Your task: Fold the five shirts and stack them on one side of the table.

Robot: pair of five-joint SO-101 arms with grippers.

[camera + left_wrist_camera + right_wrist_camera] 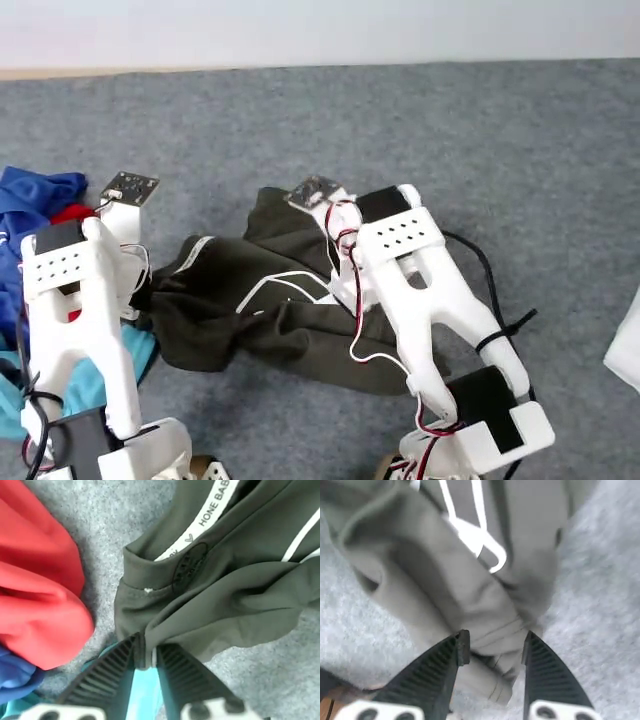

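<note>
The dark green shirt (pixel 270 320) is lying crumpled mid-desk (pixel 500 150), the left hand (pixel 145 652) has its fingers pressed tight on the shirt's edge just beside a red shirt (pixel 35 595) and a blue shirt (pixel 35 195), and the right hand (pixel 495 647) is part open around a fat bunched fold.

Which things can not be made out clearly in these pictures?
Coloured shirts: high view, cut by the left edge, covered by the left arm; number unclear.
White object: high view, cut by the right edge; unidentifiable.
Dark shirt: high view, partly under the right arm.
</note>
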